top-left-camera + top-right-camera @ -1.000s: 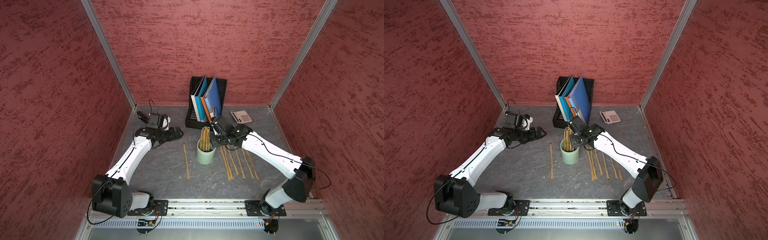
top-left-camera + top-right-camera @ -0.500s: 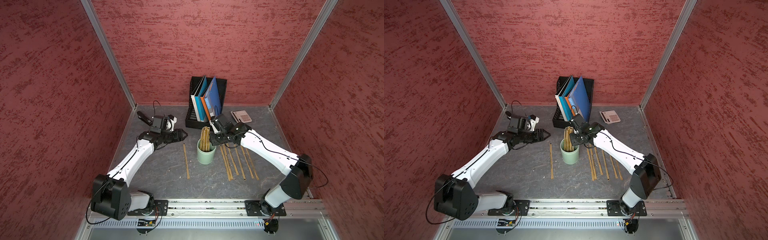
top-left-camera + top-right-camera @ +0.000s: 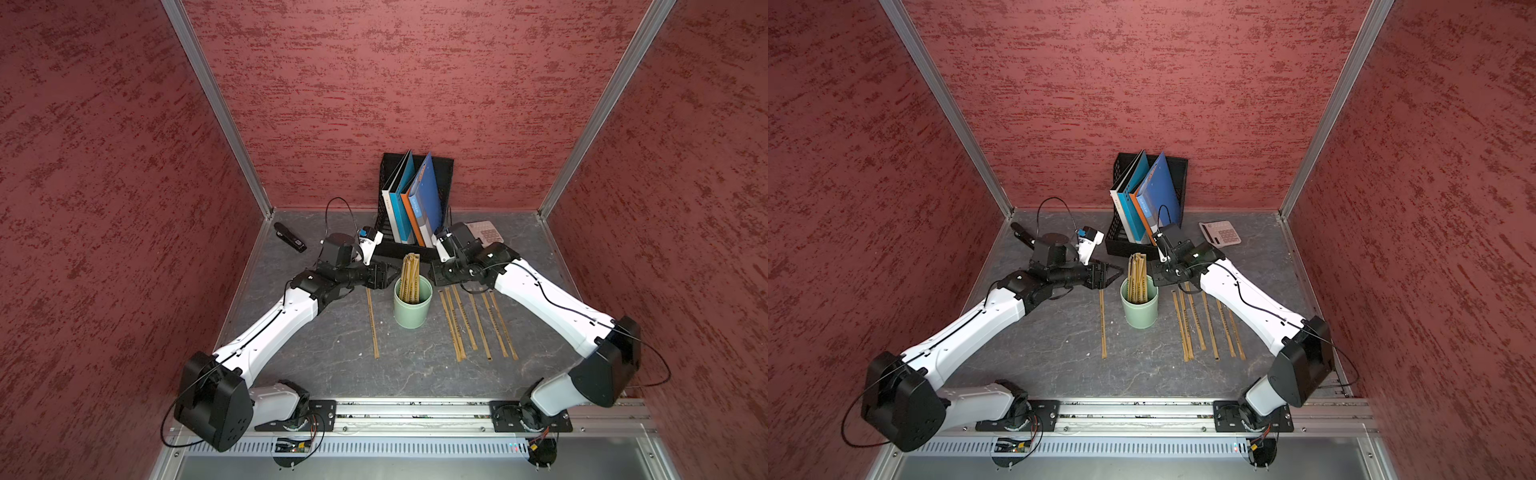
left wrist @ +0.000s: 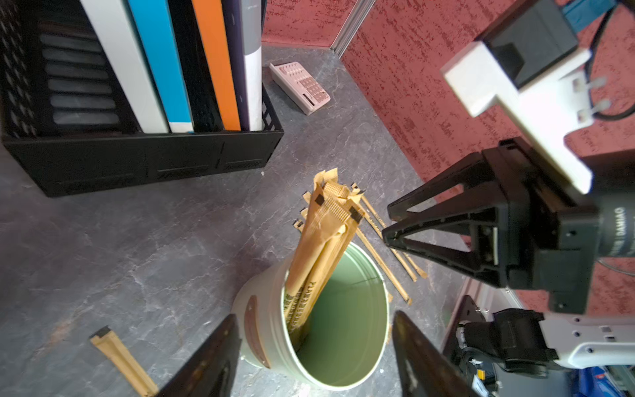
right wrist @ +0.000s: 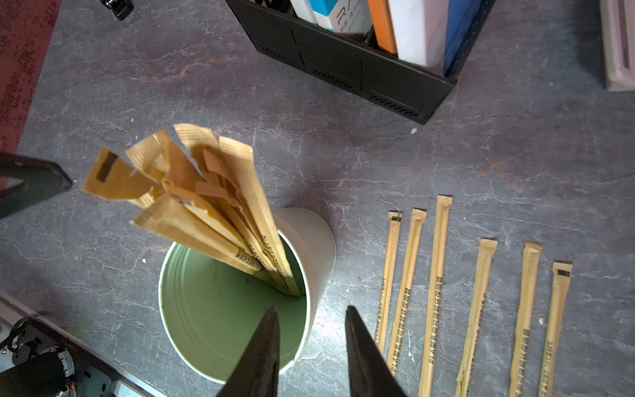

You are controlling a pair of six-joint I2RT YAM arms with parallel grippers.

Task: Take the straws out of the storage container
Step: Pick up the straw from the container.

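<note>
The straws (image 5: 206, 206) stand bunched in the storage container (image 5: 319, 240), leaning on its rim. The left gripper (image 4: 314, 316) gapes empty at one side, and the right gripper (image 5: 311, 308), narrowly parted and empty, hangs over the opposite edge. Both closing on that bundle could clash, or a sideways tug might topple the container.

White shells (image 3: 282, 324), black joints (image 3: 212, 399), cables (image 3: 1054, 198); triangular black right end effector (image 4: 385, 223).

Place: robot lab cell, dressed as an office desk.
Walls: red textured panels (image 3: 374, 83) in aluminium posts (image 3: 216, 108).
Near edge: rail (image 3: 415, 417) carrying left arm (image 3: 270, 328) and right arm (image 3: 548, 303).
Floor: grey table (image 3: 316, 365).
Far: file holder (image 3: 446, 178) with folders (image 3: 426, 195), calculator (image 3: 1221, 235).
Far left: stapler (image 3: 290, 237).
</note>
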